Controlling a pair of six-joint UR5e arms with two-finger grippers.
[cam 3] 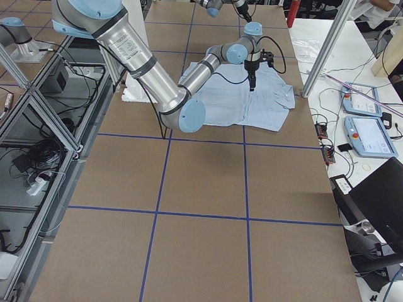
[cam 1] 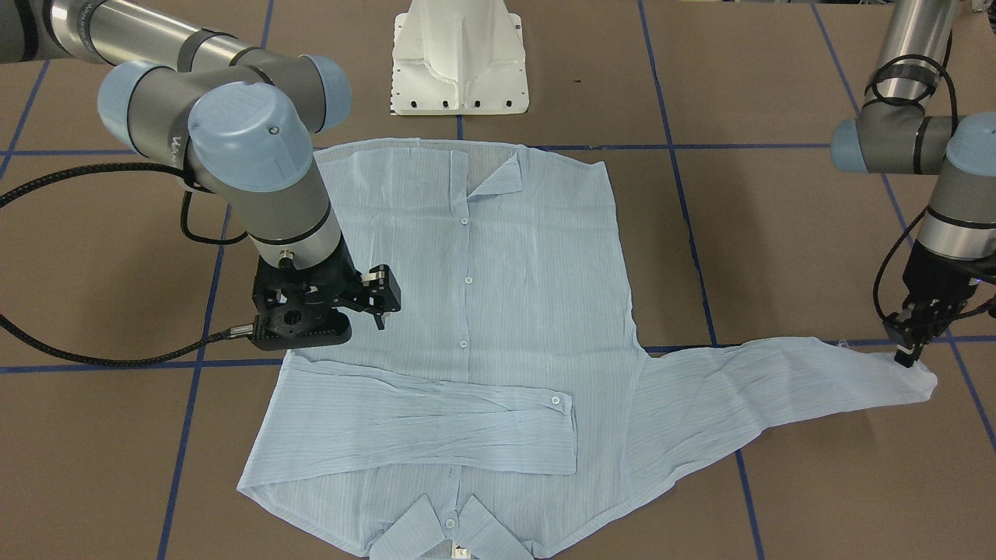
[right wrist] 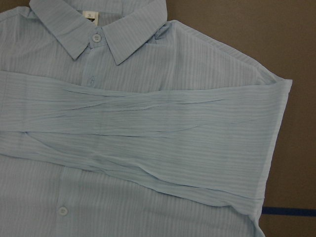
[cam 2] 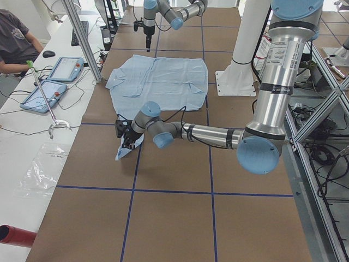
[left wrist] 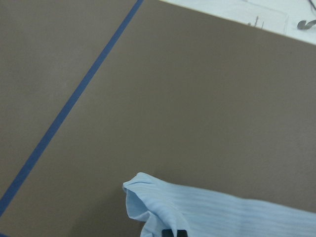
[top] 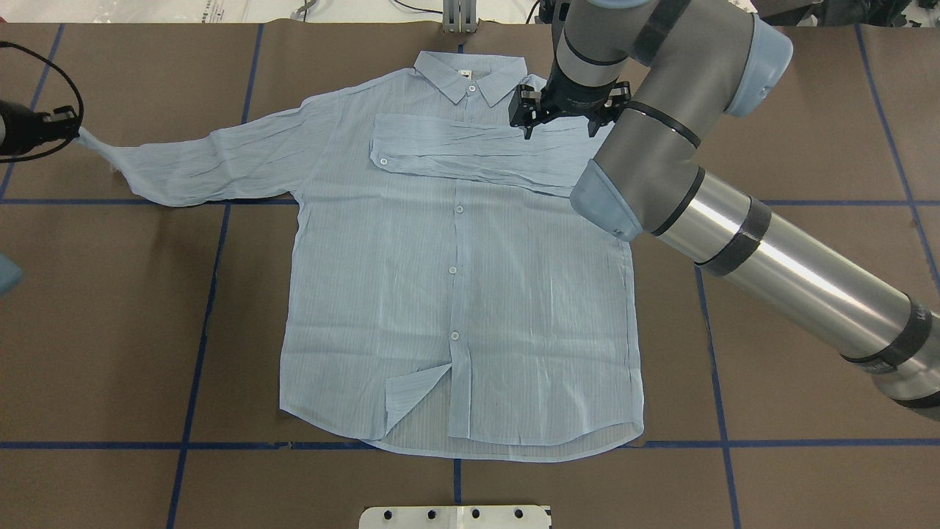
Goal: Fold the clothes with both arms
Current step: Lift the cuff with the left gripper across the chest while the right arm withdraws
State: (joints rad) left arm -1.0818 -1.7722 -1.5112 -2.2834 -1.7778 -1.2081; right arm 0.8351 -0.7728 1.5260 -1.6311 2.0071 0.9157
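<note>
The pale-blue striped shirt [top: 455, 279] lies flat, front up, collar [top: 470, 73] at the far edge. One sleeve [top: 470, 150] lies folded across the chest. The other sleeve [top: 213, 165] stretches out sideways. My left gripper [cam 1: 906, 356] is shut on that sleeve's cuff [cam 1: 922, 377] above the table. The cuff also shows in the left wrist view [left wrist: 148, 197]. My right gripper [top: 559, 123] is open and empty. It hovers over the shoulder end of the folded sleeve, near the collar. It also shows in the front-facing view [cam 1: 373, 303].
The white pedestal base [cam 1: 459, 62] stands behind the shirt's hem. Blue tape lines [top: 213, 294] cross the brown table. A side bench with tablets [cam 2: 49, 90] and a seated person [cam 2: 16, 41] lies beyond the table's far edge.
</note>
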